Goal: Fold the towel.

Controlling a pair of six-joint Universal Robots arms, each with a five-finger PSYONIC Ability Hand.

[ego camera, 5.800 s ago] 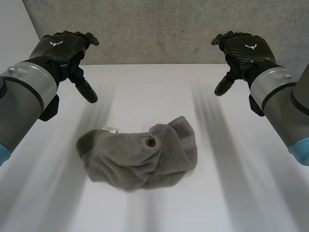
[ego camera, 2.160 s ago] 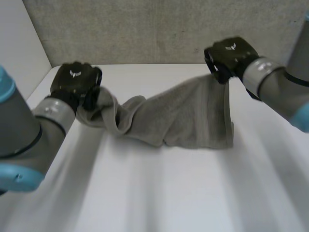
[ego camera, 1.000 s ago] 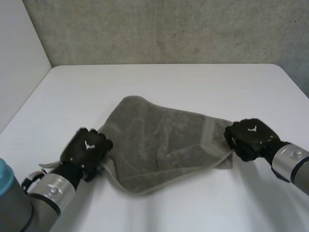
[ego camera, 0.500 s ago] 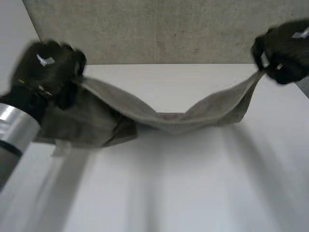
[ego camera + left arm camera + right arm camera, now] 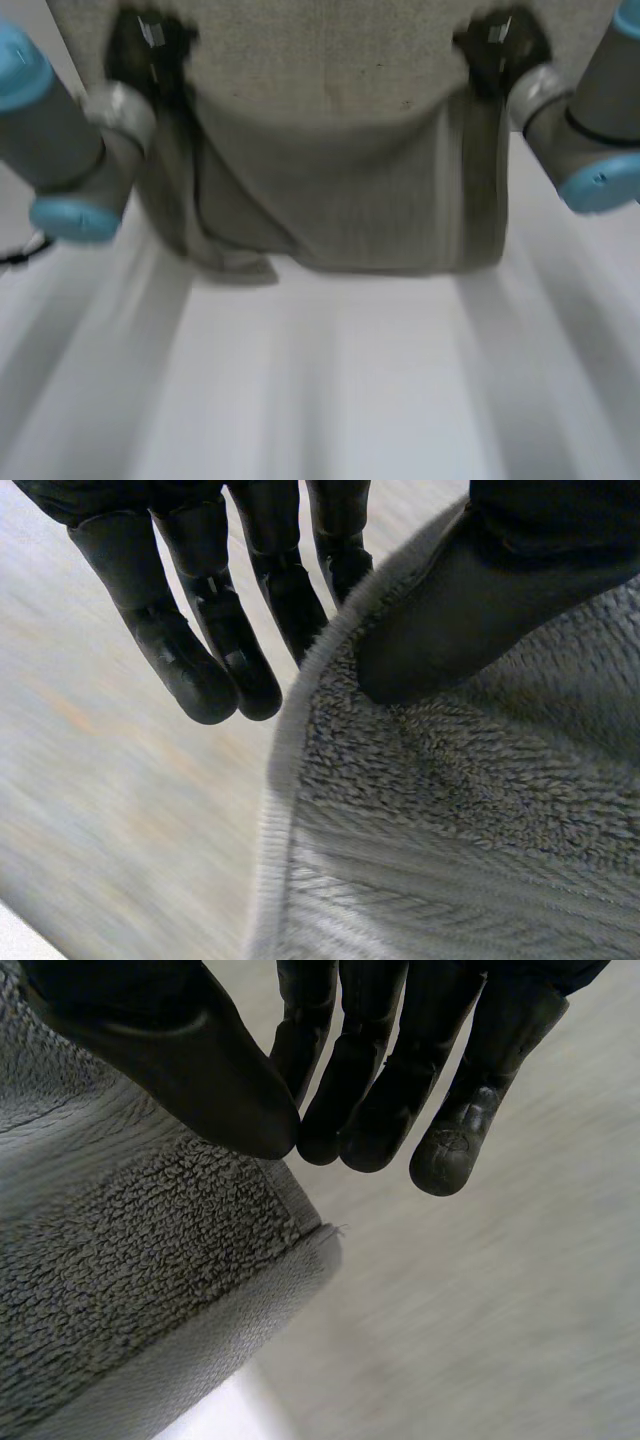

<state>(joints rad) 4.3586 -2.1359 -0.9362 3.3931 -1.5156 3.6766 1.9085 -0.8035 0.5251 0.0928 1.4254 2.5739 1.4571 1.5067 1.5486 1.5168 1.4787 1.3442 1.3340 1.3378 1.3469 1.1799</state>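
The grey towel [image 5: 340, 190] hangs spread above the white table [image 5: 350, 390], held up by its two upper corners. My left hand [image 5: 150, 40] is raised at the towel's upper left corner. In the left wrist view its thumb [image 5: 490, 600] presses the towel's edge [image 5: 450, 810] against the fingers [image 5: 200, 650]. My right hand [image 5: 500, 45] holds the upper right corner. In the right wrist view its thumb [image 5: 170, 1050] pinches the towel [image 5: 120, 1260] against the fingers [image 5: 400, 1090]. The towel's lower left part hangs doubled and uneven.
A grey concrete wall [image 5: 330, 40] stands behind the table. Both grey arms with light-blue caps [image 5: 70, 215] reach up at either side of the towel.
Both hands have moved up and away from me with the towel. It sagged between them as a narrow band half a second ago and now hangs as a wide sheet.
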